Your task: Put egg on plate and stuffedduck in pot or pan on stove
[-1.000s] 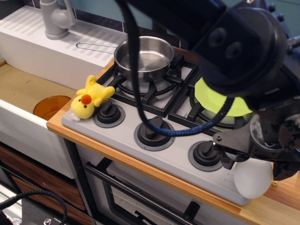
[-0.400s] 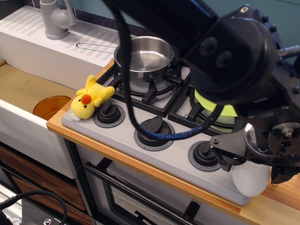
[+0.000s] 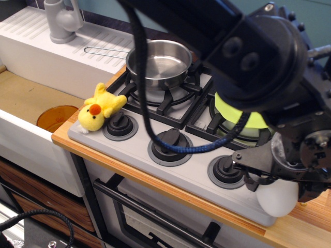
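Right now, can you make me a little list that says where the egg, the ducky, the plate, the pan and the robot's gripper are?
egg: at the stove's front right corner, under the gripper
stuffed duck: lying on the stove's front left corner, beside the left knob
plate: lime green, on the right burner, mostly hidden by the arm
pan: on the left burner, empty
orange dish: down in the sink, left of the stove
gripper: right over the egg; open or shut cannot be told

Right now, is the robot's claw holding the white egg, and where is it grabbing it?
I can't tell for sure. The gripper sits right over the top of the egg, at the stove's front right corner, but its fingertips are hidden.
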Robot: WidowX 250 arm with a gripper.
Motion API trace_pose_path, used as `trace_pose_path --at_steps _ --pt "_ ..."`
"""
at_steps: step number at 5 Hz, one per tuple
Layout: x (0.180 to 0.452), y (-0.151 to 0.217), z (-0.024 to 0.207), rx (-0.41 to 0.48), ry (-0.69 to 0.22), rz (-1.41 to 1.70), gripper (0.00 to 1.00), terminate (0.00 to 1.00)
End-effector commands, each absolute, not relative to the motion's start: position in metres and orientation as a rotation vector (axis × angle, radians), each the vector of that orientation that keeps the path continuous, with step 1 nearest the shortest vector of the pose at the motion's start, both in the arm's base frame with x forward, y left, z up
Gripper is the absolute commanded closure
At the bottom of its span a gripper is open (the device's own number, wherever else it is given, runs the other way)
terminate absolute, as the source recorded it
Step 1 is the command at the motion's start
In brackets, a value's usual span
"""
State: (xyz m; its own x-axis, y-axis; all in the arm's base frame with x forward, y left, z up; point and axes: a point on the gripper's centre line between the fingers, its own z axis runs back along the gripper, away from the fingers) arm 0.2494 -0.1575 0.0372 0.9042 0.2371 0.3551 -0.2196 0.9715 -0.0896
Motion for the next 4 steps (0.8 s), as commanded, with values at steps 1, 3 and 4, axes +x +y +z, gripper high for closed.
trace_pose_path --at_steps 1,3,4 --pt "0.257 -0.162 0.072 -0.078 -0.369 0.238 1.0 0.0" --pt "0.28 -0.125 0.128 -0.002 -0.306 0.171 1.0 0.0" --pt "0.305 -0.102 0.135 -0.005 -0.309 0.126 1.0 0.0"
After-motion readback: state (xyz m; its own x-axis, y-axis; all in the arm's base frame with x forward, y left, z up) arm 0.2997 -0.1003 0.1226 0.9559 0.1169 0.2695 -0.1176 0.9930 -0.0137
